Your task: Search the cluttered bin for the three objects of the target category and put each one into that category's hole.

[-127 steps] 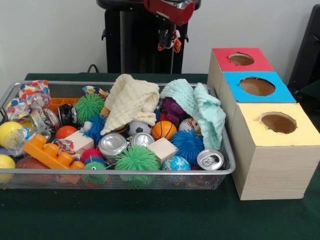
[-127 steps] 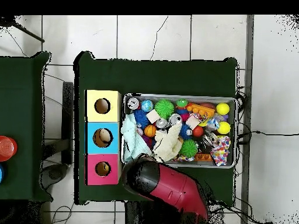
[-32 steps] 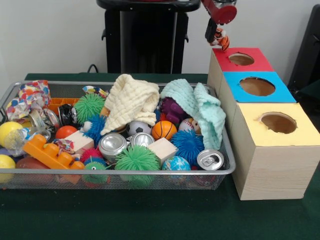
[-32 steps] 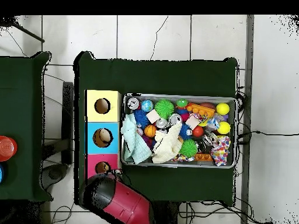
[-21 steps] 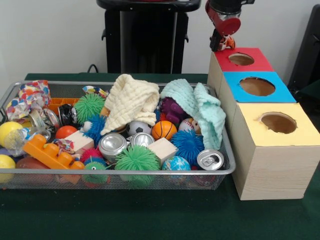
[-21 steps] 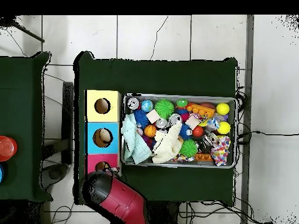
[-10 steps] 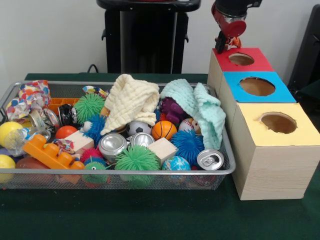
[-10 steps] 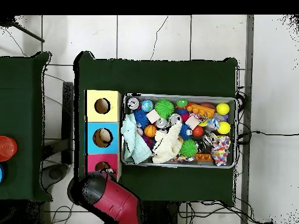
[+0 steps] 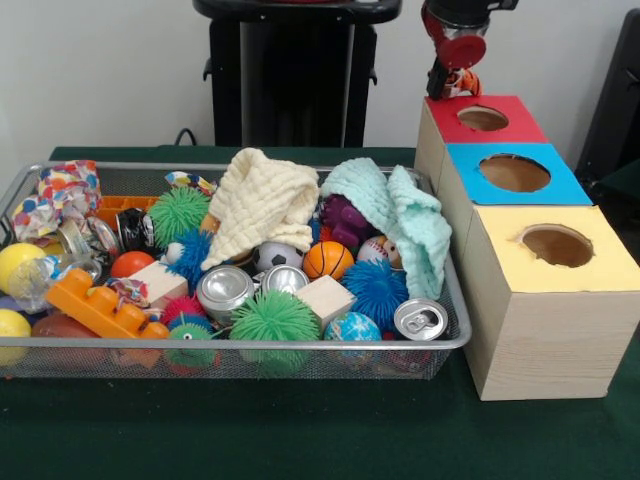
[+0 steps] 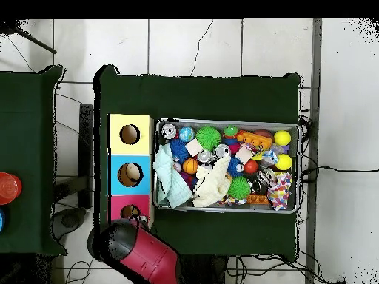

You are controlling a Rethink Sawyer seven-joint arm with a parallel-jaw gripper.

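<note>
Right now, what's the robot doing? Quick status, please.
Gripper shut on small orange toy, beside the red box hole. Not dropped yet. Nothing in the way.

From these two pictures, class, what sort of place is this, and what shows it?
Probably a robotics lab set up for a sorting test: a robot arm at a green-covered table, a mesh bin of mixed toys, and three colour-topped boxes with holes.

Soft, even light is falling from overhead in the front view, leaving only faint shadows under the wire bin (image 9: pixel 440 345) and beside the boxes (image 9: pixel 530 330). The can tops (image 9: pixel 420 318) are catching small bright glints. The dark green surface (image 9: pixel 300 430) is reading dim and flat. The front view is looking slightly soft throughout. In the overhead view the pale floor tiles (image 10: pixel 192 44) are showing brightly against that dark surface (image 10: pixel 200 96).
</note>
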